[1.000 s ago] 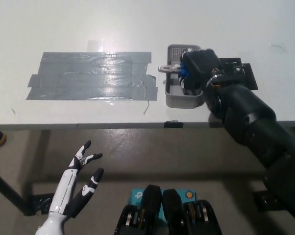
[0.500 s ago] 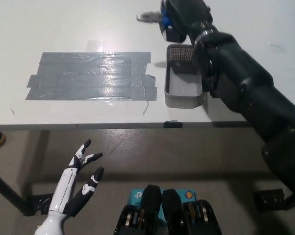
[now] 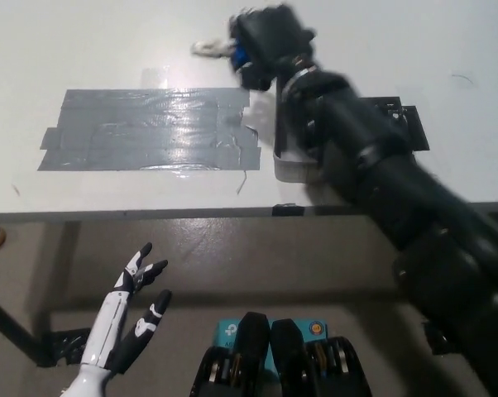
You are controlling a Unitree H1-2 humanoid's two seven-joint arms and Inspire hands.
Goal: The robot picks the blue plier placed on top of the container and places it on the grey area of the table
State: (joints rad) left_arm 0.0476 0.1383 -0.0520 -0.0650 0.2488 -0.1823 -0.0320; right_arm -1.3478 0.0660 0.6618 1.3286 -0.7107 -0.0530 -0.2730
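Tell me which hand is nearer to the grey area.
Right. The right hand holds the blue plier just beyond the grey area; the left hand hangs below the table edge.

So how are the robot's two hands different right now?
The right hand is black; the left hand is white. The right hand is shut on the blue plier above the table, while the left hand is open, holding nothing, below the table's edge. Both belong to the same robot.

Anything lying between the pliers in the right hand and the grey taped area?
Nothing in the head view: only bare white table lies between the blue plier held in the right hand and the grey area.
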